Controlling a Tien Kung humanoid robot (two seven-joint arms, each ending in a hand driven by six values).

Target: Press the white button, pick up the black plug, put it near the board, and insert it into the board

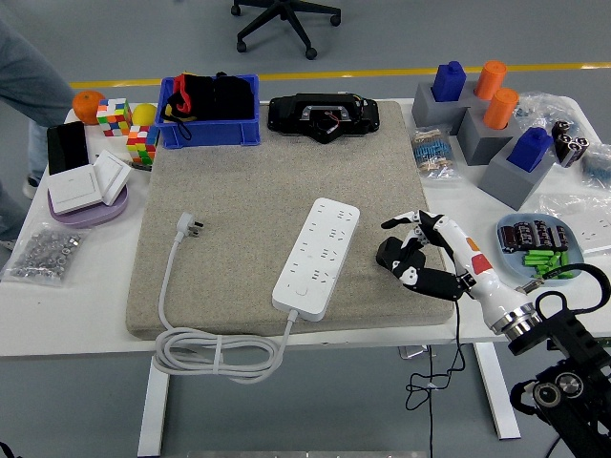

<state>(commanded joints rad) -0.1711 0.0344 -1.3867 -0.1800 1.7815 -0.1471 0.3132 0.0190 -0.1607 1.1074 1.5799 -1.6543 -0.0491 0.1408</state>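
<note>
One white power strip lies on the grey mat. One right hand sits just beside it, fingers curled around one black plug. Two Rubik's cubes far left.

You are looking at a robotics lab or test room, not a home. The white counter on metal legs stands on a grey floor with a yellow line across the top of the frame, and an office chair base sits beyond it. Test props crowd the counter: puzzle cubes at upper left, a blue parts bin, grey blocks holding blue and orange pegs at upper right, a bag of screws at left.
</note>
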